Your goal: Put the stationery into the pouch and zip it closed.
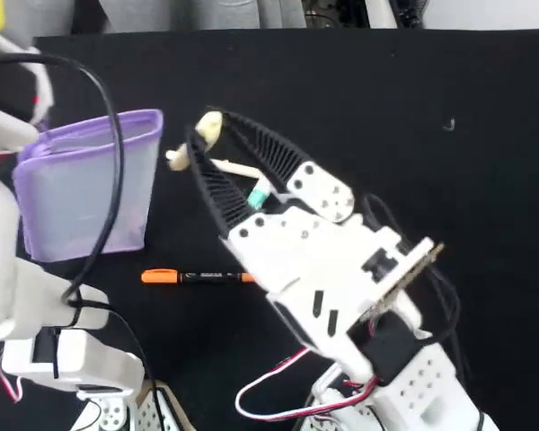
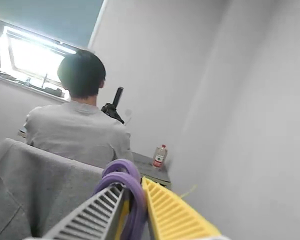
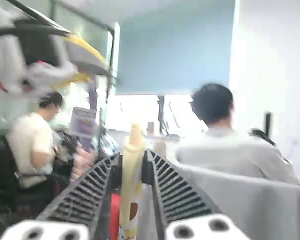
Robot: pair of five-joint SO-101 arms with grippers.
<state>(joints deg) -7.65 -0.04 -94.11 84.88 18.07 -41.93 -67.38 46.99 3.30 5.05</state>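
A translucent purple pouch (image 1: 85, 184) stands upright at the left of the black table, mouth upward. My left gripper (image 2: 131, 185) is shut on the pouch's purple rim (image 2: 135, 200), pinched between its grey and yellow fingers. My right gripper (image 1: 200, 136) hovers just right of the pouch, its black ribbed fingers shut on a cream pen (image 1: 234, 167) with a teal band. In the right wrist view that cream pen (image 3: 131, 175) stands upright in the right gripper (image 3: 132, 155). An orange marker (image 1: 198, 277) lies flat on the table in front of the pouch.
The black table (image 1: 386, 99) stretches bare to the right and back. The left arm's white body (image 1: 18, 296) and a black cable (image 1: 108, 162) cross the pouch's near-left side. White and red wires (image 1: 269, 386) loop by the right arm's base.
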